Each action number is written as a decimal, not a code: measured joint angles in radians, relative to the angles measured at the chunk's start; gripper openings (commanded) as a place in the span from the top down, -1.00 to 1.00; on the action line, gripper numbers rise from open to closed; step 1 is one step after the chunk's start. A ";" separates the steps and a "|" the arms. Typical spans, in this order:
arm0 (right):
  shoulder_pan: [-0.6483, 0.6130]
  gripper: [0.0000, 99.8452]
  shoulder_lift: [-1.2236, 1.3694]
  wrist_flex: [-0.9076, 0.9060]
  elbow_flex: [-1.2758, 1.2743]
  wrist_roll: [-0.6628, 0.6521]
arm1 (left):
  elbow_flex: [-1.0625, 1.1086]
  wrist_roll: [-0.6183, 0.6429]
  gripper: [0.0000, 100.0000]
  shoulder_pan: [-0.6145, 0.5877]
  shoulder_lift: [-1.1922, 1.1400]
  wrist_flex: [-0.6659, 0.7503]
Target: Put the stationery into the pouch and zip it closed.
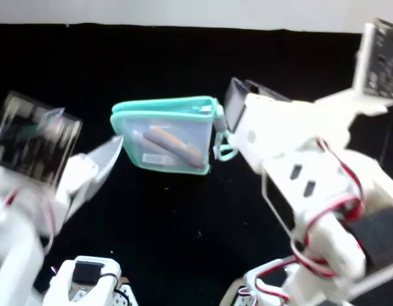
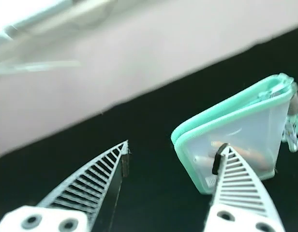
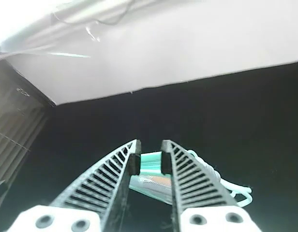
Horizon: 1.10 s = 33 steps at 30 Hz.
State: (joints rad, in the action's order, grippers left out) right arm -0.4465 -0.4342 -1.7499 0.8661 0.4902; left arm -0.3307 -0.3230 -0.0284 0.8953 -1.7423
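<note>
1. High view first, and straight onto the pouch (image 1: 164, 137): teal-rimmed, see-through, clear face showing, over the middle of the black tabletop (image 1: 184, 242). Cannot tell whether touching the surface or held just off it.
2. Same view, inside the pouch: an orange piece of stationery (image 1: 176, 144), lying slantwise behind the clear wall.
3. On to the pouch's end nearest the right arm: pinched by the right jaws, closed on the teal rim, with a teal zip loop (image 1: 223, 152) dangling just beside them.
4. Over at the other end: left jaws spread wide, one white finger (image 1: 106, 156) just beside the pouch's corner. Touching or not, cannot tell.
5. Switching to the left wrist view: confirms the wide gap, with black tabletop showing between the jaws. Pouch (image 2: 236, 130) beyond one finger (image 2: 236, 193), that tip overlapping the clear wall, orange stationery (image 2: 245, 153) glimpsed right beside it.
6. Right wrist view to finish: jaws nearly together, a strip of teal pouch rim (image 3: 150, 163) clamped between the tips, and the zip loop (image 3: 233, 187) hanging just beside one finger over the tabletop.
</note>
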 measured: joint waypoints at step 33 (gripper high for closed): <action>0.350 0.99 -1.023 0.176 -1.347 -0.014 | 0.514 0.000 0.99 0.003 0.738 0.000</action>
State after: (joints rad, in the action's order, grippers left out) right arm -0.0967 -1.4576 -1.5735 -0.4810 0.4764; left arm 0.1834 -0.3230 -0.0253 1.6333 -1.7423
